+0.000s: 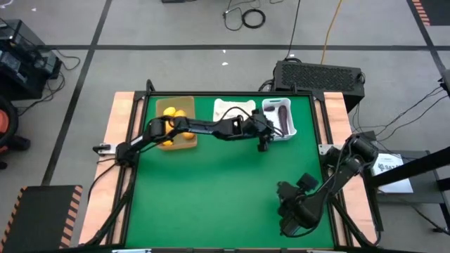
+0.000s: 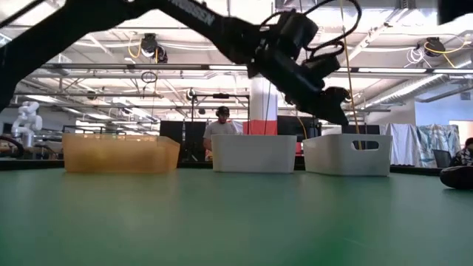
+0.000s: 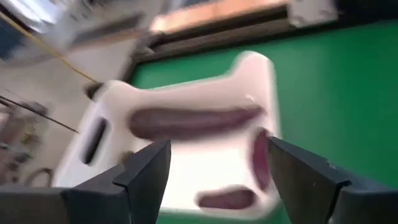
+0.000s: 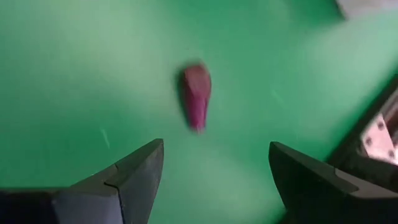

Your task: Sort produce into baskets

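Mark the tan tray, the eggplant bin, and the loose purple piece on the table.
tan tray (image 2: pixel 118 154): low view, front wall.
eggplant bin (image 1: pixel 292 131): high view, its rim.
loose purple piece (image 4: pixel 196 93): right wrist view, middle of its body.

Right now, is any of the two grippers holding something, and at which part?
Nothing is held. The left gripper is open above the white bin with the eggplants. The right gripper is open above one eggplant on the table.

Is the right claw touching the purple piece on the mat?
Apart. In the right wrist view the open right claw hangs short of the purple piece, green mat between them.
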Controlling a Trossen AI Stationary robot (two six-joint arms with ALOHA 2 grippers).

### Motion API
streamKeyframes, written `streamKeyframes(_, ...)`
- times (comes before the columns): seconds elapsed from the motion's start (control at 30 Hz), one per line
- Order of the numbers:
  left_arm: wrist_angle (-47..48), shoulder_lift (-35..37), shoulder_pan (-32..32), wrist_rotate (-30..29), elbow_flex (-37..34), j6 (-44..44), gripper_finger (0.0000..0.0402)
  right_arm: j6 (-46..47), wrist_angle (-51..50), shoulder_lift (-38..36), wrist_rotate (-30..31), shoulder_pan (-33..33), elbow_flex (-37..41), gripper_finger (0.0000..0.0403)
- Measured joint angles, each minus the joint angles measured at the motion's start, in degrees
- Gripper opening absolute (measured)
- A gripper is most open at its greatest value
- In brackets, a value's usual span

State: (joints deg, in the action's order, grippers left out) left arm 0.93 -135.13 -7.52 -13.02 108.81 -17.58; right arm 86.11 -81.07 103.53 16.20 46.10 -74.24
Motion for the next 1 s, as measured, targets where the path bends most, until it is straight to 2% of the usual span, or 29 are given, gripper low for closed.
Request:
streamKeyframes(0.1, 5.32, 1.81, 1.54, 5.0, -0.02, 0.76, 0.0269, 0.26, -0.72, -1.2, -4.61, 1.63, 0.0, 0.0281)
streamKeyframes(0.27, 7.01, 2.2, 5.49, 18.65, -0.02, 0.82, 0.0269, 6.96, 3.92, -3.1, -12.1, 8.02, -0.02, 0.0281)
streamKeyframes(0.37, 4.72, 0.08, 8.62, 21.17, 0.01, 0.44, 0.0269, 13.73, 9.16, -3.35, -13.01, 13.33, -0.02, 0.0281)
streamKeyframes(0.5, -0.08, -3.86, 12.37, 23.78, -0.11, -4.36, 0.0269, 23.55, 14.6, -3.08, -7.54, 19.76, -0.04, 0.0281)
streamKeyframes(0.6, -6.86, -5.84, 14.43, 19.86, -0.15, -2.01, 0.0269, 29.53, 16.75, -3.08, -1.29, 23.24, -0.04, 0.0281)
streamKeyframes(0.67, -9.42, -6.06, 14.94, 19.6, -0.15, -0.69, 0.0269, 32.53, 16.98, -3.08, 1.22, 24.81, -0.04, 0.0281)
streamKeyframes(0.77, -10.89, -6.06, 15.12, 21.66, -0.07, 0.94, 0.0269, 35.05, 16.98, -3.08, 2.03, 26.06, -0.04, 0.0281)
streamKeyframes(0.9, -18.15, -9.07, 15.16, 26.03, 0.01, 7.5, 0.0269, 34.92, 16.98, -3.08, 2.0, 26.32, -0.04, 0.0281)
streamKeyframes(1.0, -20.08, -12.07, 15.16, 24.87, 0.86, 8.28, 0.0269, 34.97, 17.0, -3.08, 2.02, 26.21, -0.04, 0.0281)
